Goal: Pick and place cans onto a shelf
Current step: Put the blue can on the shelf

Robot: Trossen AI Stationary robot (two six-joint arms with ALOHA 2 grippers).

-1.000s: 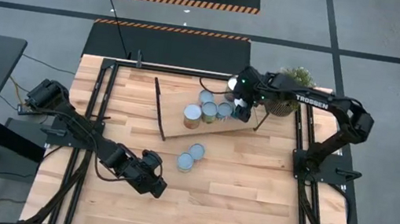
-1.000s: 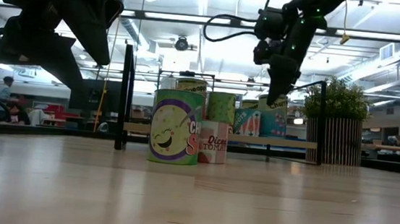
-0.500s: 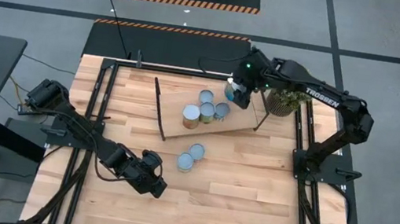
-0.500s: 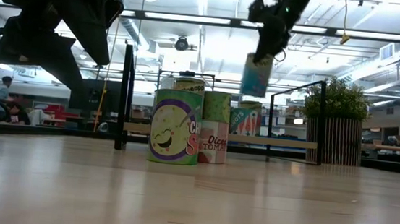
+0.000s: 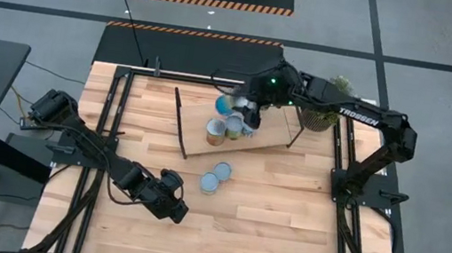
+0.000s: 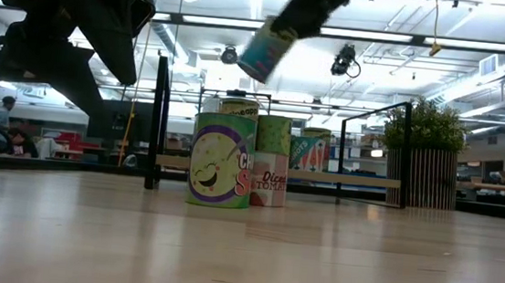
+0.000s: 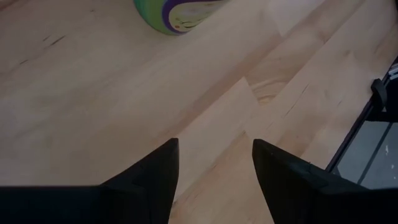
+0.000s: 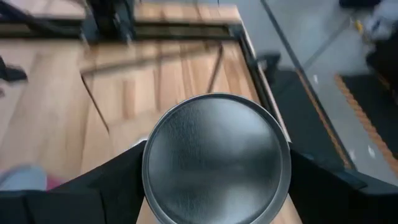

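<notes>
High: my right gripper (image 5: pixel 240 109) clenched on a can (image 5: pixel 226 104), tilted, above shelf (image 5: pixel 260 141). Low: can aloft over 2 table cans (image 6: pixel 221 160). L wrist: left gripper (image 7: pixel 214 165) spread, empty. R wrist: round lid (image 8: pixel 216 158) betw fingers (image 8: pixel 118 180); rigid, slick tin, I'd grip sidewall mid-height.

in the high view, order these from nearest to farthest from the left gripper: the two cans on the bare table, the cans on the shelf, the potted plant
1. The two cans on the bare table, just beyond the left gripper, mid-table.
2. The cans on the shelf, farther back on the wooden shelf.
3. The potted plant, at the far right corner.
</notes>
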